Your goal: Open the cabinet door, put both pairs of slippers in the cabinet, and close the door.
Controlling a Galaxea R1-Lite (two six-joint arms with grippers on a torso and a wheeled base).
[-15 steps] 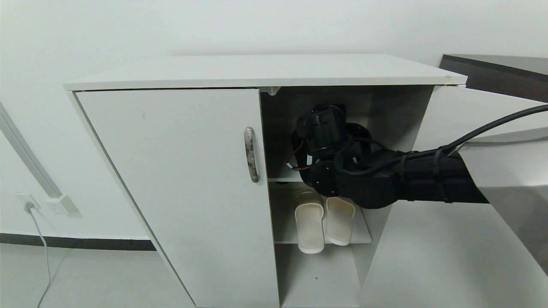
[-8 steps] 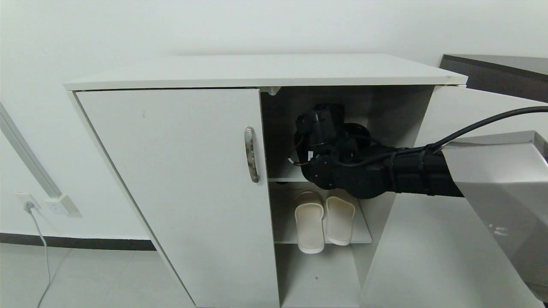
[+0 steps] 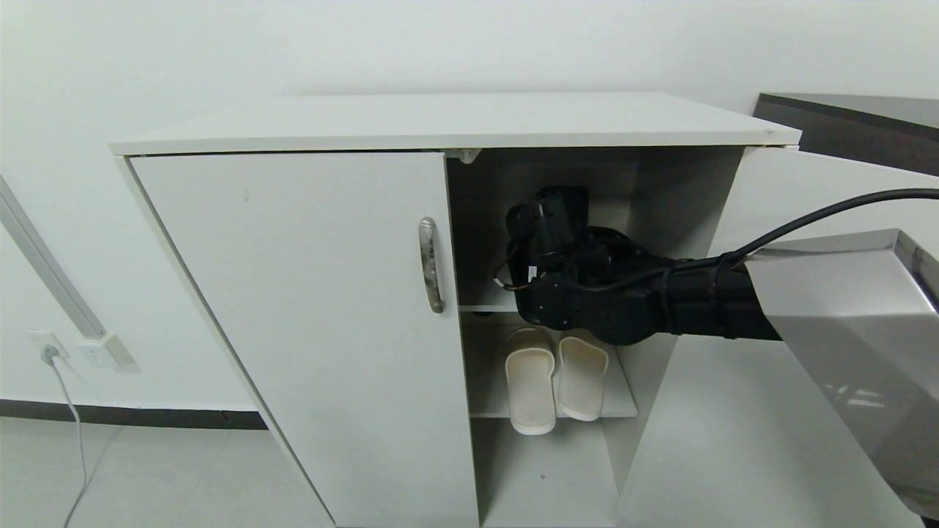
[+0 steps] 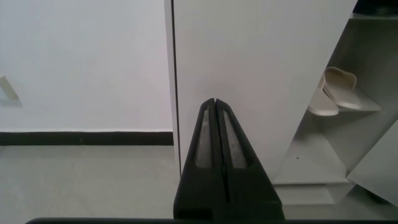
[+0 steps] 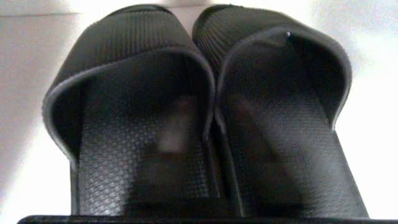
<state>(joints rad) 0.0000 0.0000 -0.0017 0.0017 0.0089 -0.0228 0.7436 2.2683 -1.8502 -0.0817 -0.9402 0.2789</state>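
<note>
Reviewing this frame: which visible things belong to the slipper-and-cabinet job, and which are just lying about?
Job:
cabinet
open right door
white slippers on the middle shelf
black slippers
right arm, inside the cabinet
left gripper, shut, facing the closed left door

Just there:
wall socket
cable
dark counter

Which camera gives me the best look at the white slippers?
Head view: the white slippers lie side by side on a shelf, mostly unobstructed. Left wrist view catches the pair side-on, far off. Right wrist view faces the black slippers instead.
</note>
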